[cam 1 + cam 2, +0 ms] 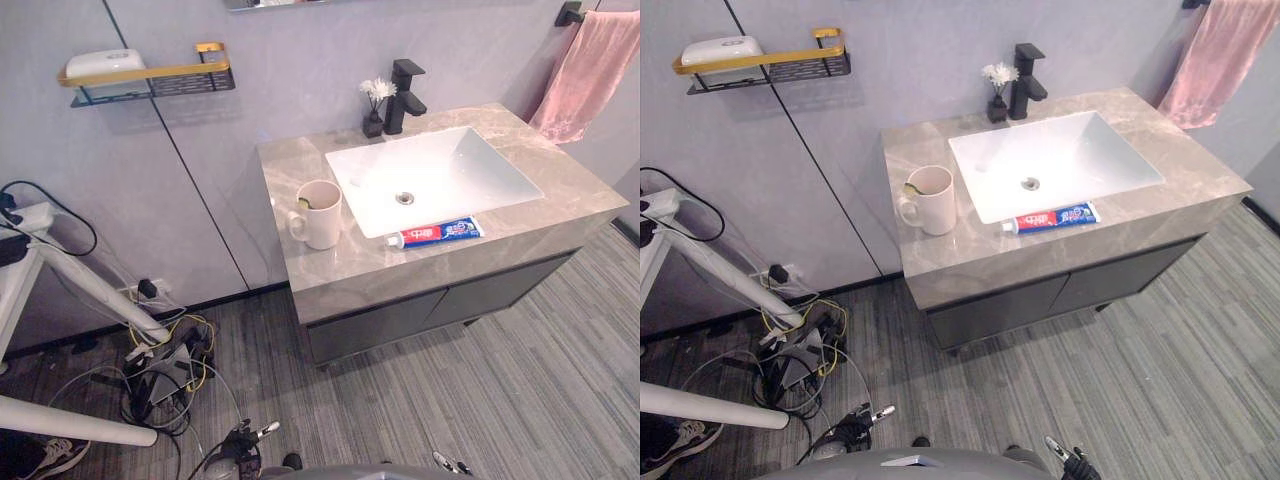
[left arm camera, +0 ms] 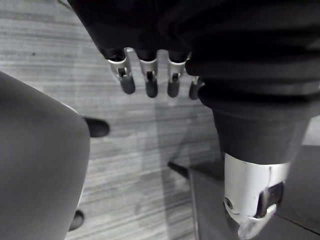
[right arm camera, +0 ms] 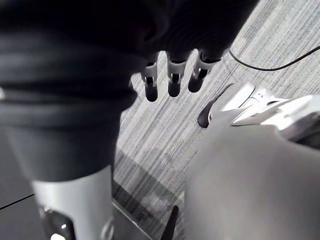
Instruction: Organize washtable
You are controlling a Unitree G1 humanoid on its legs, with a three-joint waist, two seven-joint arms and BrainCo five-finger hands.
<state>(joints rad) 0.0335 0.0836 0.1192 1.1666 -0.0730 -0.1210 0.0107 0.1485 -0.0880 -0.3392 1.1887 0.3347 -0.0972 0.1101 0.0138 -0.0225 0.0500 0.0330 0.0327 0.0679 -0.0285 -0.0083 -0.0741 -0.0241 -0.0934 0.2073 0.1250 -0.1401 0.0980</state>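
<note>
Your left hand [image 2: 147,75] and right hand [image 3: 172,80] both hang loose-fingered and empty down by the grey striped floor [image 2: 150,145], while the blue-and-red toothpaste tube [image 1: 435,233] lies lengthwise along the front edge of the grey stone desk [image 1: 340,272], cap toward the cream ceramic mug [image 1: 320,215], probably nearer your right hand.

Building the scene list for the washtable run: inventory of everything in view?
Countertop: 1, grey-beige, over dark cabinet.
Basin: 1, white, sunk in countertop.
Faucet: 1, black, behind basin.
Flower vase: 1, dark, white blooms, beside faucet.
Mug: 1, cream, left of basin.
Toothpaste tube: 1, blue-red-white, lying before basin.
Towel: 1, pink, hanging right of countertop.
Wall shelf: 1, gold-black, left wall, holds white box.
Left hand, right hand: 2, silver, dark-tipped, open, above floor.
</note>
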